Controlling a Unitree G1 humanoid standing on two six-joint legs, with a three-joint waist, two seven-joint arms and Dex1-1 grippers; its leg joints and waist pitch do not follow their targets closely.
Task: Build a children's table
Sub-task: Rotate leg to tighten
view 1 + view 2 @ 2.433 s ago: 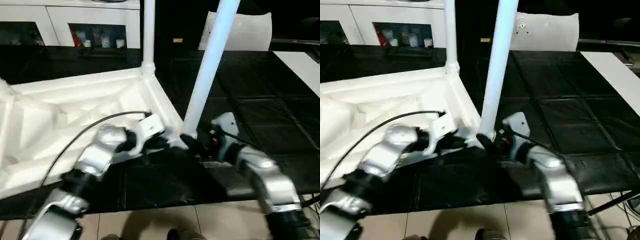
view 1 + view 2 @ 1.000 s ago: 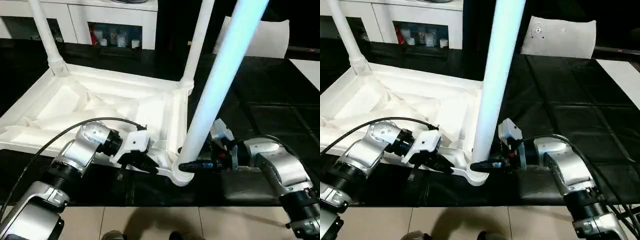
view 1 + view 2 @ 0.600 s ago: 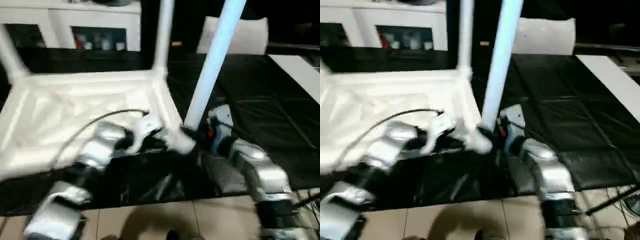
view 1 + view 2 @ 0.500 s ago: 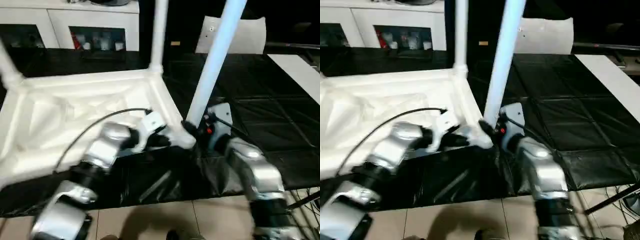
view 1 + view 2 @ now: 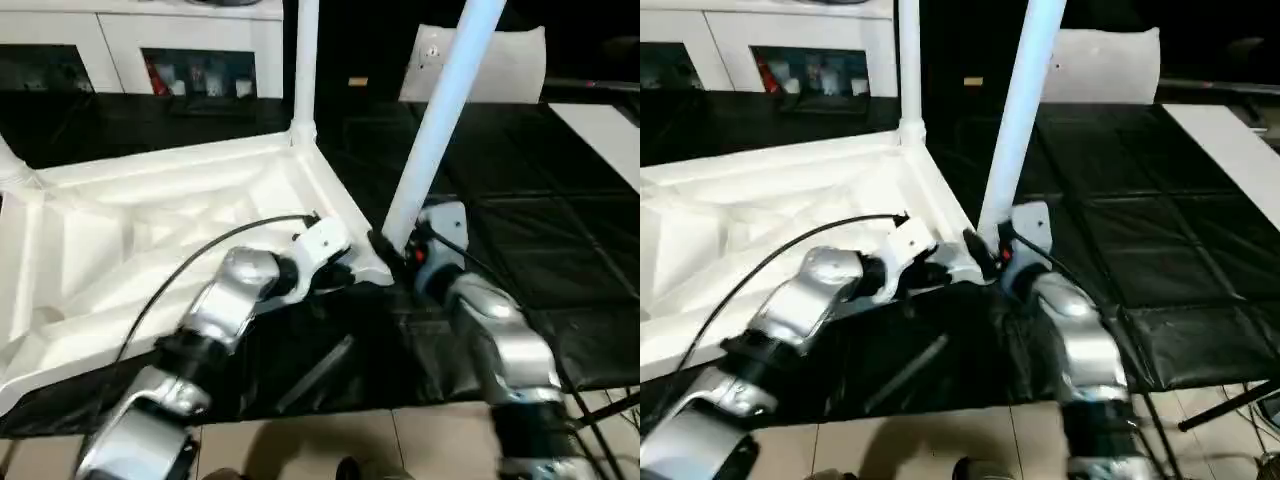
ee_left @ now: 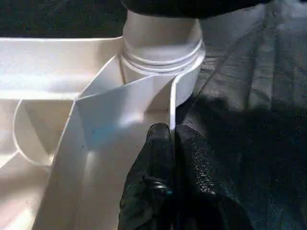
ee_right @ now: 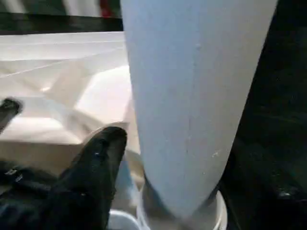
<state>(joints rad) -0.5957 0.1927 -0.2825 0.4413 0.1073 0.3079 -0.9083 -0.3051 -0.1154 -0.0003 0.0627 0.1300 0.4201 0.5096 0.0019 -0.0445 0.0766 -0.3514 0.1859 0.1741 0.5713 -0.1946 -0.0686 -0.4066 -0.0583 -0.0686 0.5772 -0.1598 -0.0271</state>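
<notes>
White plastic tabletop [image 5: 150,230] underside-up, left hand [image 5: 345,270] pinching rim by near corner socket. Leg [image 5: 440,110] standing in that socket as a second ago; probably seated. Right hand [image 5: 392,250] at leg base, grip cannot tell

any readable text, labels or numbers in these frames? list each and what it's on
None readable.
Items on the cabinet shelf: red and white packaging, any print too small and blurred to read.
Flat white bag: a small round mark near its corner, no legible text.
Tabletop and legs: plain white, no markings seen.
</notes>
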